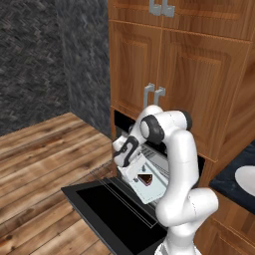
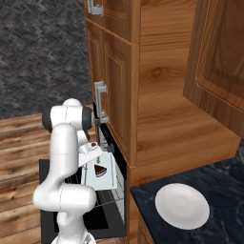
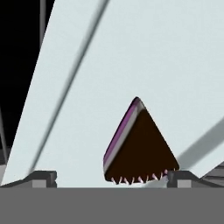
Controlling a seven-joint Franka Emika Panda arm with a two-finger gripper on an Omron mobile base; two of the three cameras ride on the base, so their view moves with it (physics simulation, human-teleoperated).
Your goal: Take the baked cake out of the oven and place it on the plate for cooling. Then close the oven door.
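Okay so our pincer [image 3: 112,177] is wide open right over the baked cake [image 3: 139,146] on the pale tray [image 3: 175,65] in the oven [image 2: 102,143], so we'd centre the wedge between the tips, then squeeze gently before heading for the plate [image 2: 182,203]

One cake [image 3: 139,146] slice on one pale tray [image 2: 106,178], at 6 o'clock in the hand view. One white plate [image 2: 182,204] on the counter [image 2: 224,186]. One oven [image 1: 158,159], one open door [image 1: 107,209]. Four grey cabinet handles: two [image 1: 153,95] above the oven, two [image 1: 162,7] higher.
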